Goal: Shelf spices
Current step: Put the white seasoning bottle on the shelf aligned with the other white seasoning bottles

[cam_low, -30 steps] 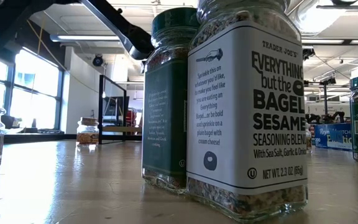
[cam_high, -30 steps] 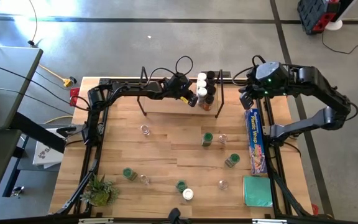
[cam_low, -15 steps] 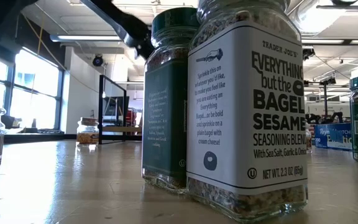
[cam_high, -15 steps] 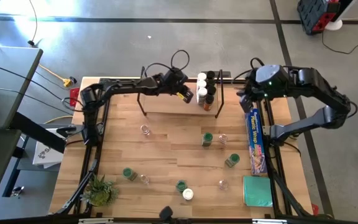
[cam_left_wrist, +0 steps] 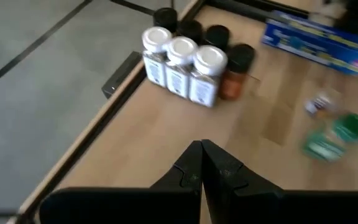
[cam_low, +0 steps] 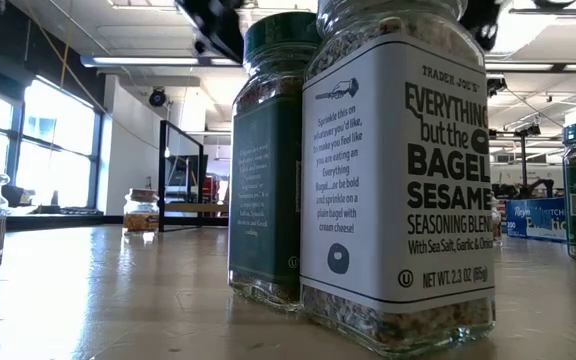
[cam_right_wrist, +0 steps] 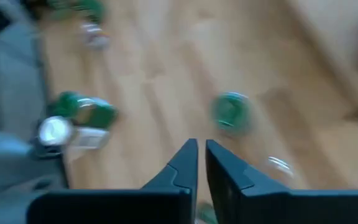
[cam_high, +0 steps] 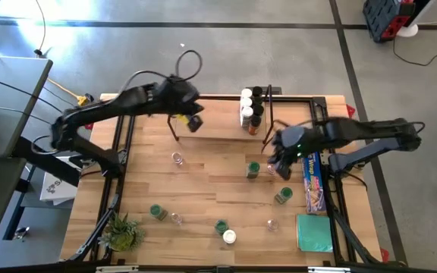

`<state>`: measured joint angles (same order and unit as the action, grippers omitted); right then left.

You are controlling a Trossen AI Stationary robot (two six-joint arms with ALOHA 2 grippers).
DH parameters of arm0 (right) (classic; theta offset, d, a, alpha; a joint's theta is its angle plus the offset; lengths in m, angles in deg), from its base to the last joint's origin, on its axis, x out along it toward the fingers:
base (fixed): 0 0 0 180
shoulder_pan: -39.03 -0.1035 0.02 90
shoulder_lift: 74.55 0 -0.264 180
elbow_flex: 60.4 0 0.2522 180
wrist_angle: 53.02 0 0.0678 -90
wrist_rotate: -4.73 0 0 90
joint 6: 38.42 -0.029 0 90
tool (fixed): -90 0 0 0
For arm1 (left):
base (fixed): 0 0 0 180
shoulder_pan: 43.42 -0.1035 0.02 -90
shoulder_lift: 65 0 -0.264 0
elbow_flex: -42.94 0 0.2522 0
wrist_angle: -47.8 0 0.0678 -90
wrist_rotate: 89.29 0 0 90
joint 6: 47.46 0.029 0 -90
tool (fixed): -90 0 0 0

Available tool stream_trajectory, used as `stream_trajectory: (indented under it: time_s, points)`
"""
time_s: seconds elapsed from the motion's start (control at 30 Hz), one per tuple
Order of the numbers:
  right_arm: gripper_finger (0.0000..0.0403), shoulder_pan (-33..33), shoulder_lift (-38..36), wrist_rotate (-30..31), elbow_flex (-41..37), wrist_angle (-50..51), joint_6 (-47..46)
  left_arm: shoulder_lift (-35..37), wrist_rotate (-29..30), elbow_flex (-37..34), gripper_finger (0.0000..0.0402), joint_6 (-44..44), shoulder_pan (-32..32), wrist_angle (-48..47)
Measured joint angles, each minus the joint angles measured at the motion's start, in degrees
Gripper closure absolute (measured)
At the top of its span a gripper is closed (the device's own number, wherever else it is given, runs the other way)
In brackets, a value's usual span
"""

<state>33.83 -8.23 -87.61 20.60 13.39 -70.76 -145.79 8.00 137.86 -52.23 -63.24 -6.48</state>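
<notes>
The pale wooden shelf with thin black wire ends point(cam_high: 218, 127) sits at upper centre of the high view, a cluster of white- and dark-lidded spice jars point(cam_high: 252, 111) at its right end. The left hand point(cam_high: 191, 121), fingers pressed together and empty, hovers over its left end. The right hand point(cam_high: 279, 158), nearly closed and carrying nothing, hangs right of centre by a green-lidded jar point(cam_high: 253, 169) on the wooden bench point(cam_high: 203, 197) (other jars lie scattered lower down). It should spread wide, centre over the lid, and descend squarely.

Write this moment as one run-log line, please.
left pincer: shut, empty, over shelf | right pincer: nearly shut, empty, above green-lid jar | jars on shelf: at its right end
</notes>
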Motion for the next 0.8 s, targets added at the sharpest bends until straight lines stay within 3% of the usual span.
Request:
stream_trajectory:
  time_s: [0.27, 0.37, 0.53, 0.7, 0.8]
  points:
    - [0.0266, -4.7, 7.4, -18.9, -8.9, -32.0, 11.4, 12.1, 4.4, -0.8, 0.0401, -5.5, 4.1, -12.7]
    - [0.0221, -9.1, 12.2, -19.3, -7.7, -36.7, 15.9, 15.2, 5.5, -2.0, 0.0401, -7.9, 4.5, -15.6]
    - [0.0166, -15.4, 19.7, -18.9, -3.1, -36.1, 23.6, 18.5, 5.4, -3.6, 0.0401, -8.1, 4.5, -20.9]
    - [0.0153, -19.3, 27.3, -11.8, 2.9, -36.3, 29.5, 19.2, 5.5, -3.6, 0.0401, -5.3, 4.5, -24.8]
    - [0.0153, -20.1, 32.5, -10.5, 7.6, -36.2, 31.9, 19.2, 5.2, -3.6, 0.0401, -3.6, 4.5, -25.6]
